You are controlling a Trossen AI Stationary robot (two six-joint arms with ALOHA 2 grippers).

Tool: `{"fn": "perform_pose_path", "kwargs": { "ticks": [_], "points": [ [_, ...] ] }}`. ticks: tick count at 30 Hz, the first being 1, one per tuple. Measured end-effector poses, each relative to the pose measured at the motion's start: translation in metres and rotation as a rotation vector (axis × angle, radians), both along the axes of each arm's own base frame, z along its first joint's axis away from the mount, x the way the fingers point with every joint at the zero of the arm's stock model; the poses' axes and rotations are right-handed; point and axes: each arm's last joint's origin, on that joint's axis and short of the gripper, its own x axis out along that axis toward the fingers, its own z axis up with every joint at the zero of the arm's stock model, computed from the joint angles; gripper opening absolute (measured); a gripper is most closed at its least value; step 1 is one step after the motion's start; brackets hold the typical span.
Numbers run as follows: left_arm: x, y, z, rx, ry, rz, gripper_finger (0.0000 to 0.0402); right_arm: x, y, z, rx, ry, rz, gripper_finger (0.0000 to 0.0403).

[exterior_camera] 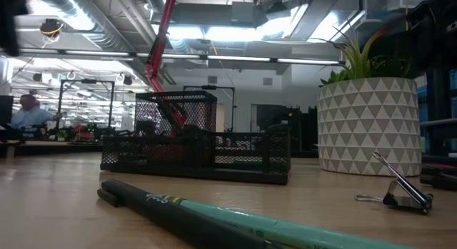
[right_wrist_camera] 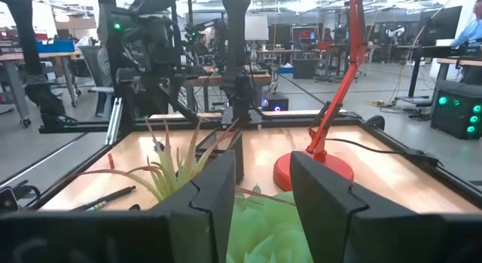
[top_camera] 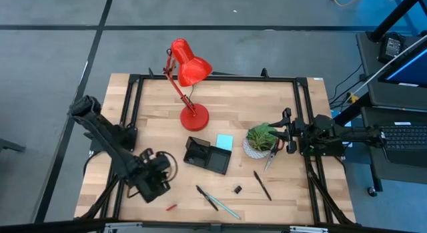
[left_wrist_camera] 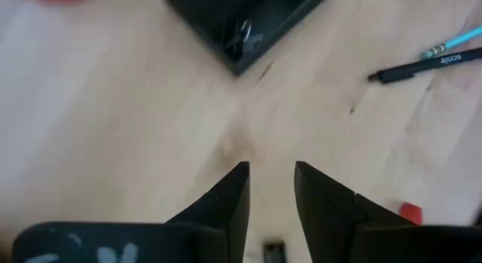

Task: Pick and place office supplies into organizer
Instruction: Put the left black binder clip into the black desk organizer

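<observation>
I read "scale" on the dark pen (left_wrist_camera: 425,65) ahead of my left gripper (left_wrist_camera: 269,189), fingers parted and empty.

Overhead ceiling strips light the room evenly; table (top_camera: 227,106) is bright, no hard shadows, only soft ones under the lamp (top_camera: 189,73) and organizer (top_camera: 207,154). Low view: ceiling lights blow out to glare at the top, near pens (exterior_camera: 214,217) slightly out of focus, binder clip (exterior_camera: 403,192) soft, plant pot (exterior_camera: 368,124) fairly sharp. Left wrist view is blurred in part, wood washed pale. Right wrist view: plant leaves (right_wrist_camera: 263,225) up close are a green smear, the far room is clear.
</observation>
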Motion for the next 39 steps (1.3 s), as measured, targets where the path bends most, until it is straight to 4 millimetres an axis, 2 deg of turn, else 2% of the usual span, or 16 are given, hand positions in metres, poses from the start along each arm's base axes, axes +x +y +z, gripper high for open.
{"fn": "perform_pose_path", "kwargs": {
  "ticks": [7, 18, 25, 39],
  "points": [
    [-0.027, -0.003, -0.031, -0.144, -0.041, 0.132, 0.01, 0.0, 0.0, 0.001, -0.002, -0.01, 0.0, 0.0132],
    [-0.046, 0.001, -0.072, -0.35, -0.04, 0.229, 0.0104, 0.0, 0.0, 0.002, 0.02, -0.017, 0.002, 0.0132],
    [-0.055, 0.002, -0.084, -0.373, -0.009, 0.261, 0.0103, 0.0, 0.0, 0.002, 0.019, -0.018, 0.001, 0.0132],
    [-0.057, -0.003, -0.087, -0.433, 0.027, 0.26, 0.0095, 0.0, 0.0, 0.002, 0.016, -0.017, 0.002, 0.0132]
  ]
}}
